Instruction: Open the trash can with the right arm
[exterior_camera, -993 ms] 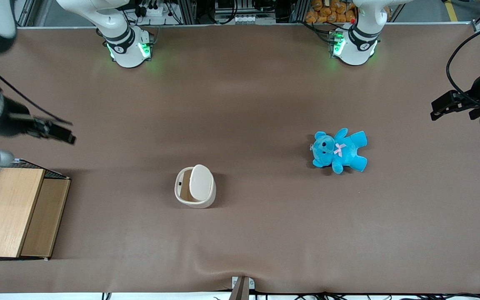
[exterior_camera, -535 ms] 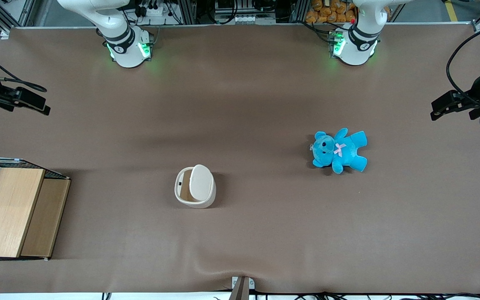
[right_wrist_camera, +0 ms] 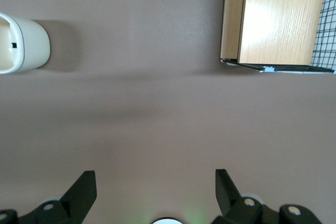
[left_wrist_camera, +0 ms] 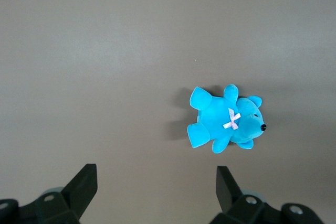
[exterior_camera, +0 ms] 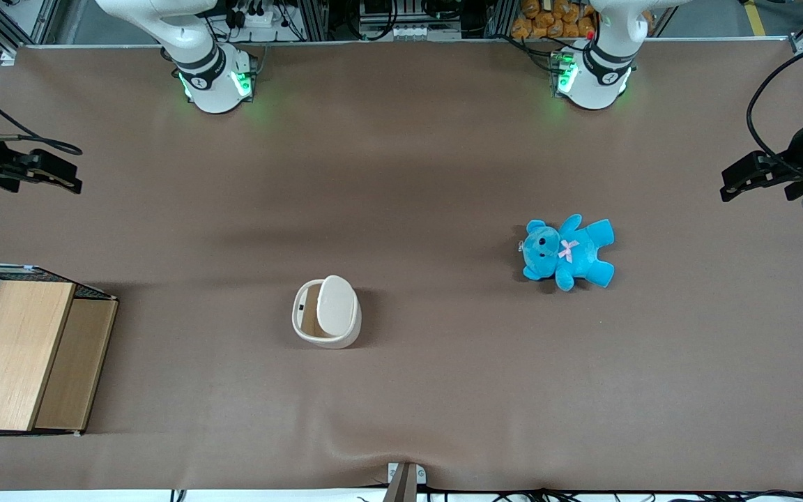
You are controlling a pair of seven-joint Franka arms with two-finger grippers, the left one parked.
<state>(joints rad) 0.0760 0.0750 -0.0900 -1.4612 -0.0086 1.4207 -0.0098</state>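
You've got a bright blue teddy bear (exterior_camera: 567,251) lying flat on its back on the brown table cover (exterior_camera: 443,390), pink bow on its chest, out toward the parked arm's end. Down at the working arm's end sits a wire crate with a wooden top (exterior_camera: 21,352), light wood panels, black grid mesh showing along its edge. Bear and crate are well apart from each other.
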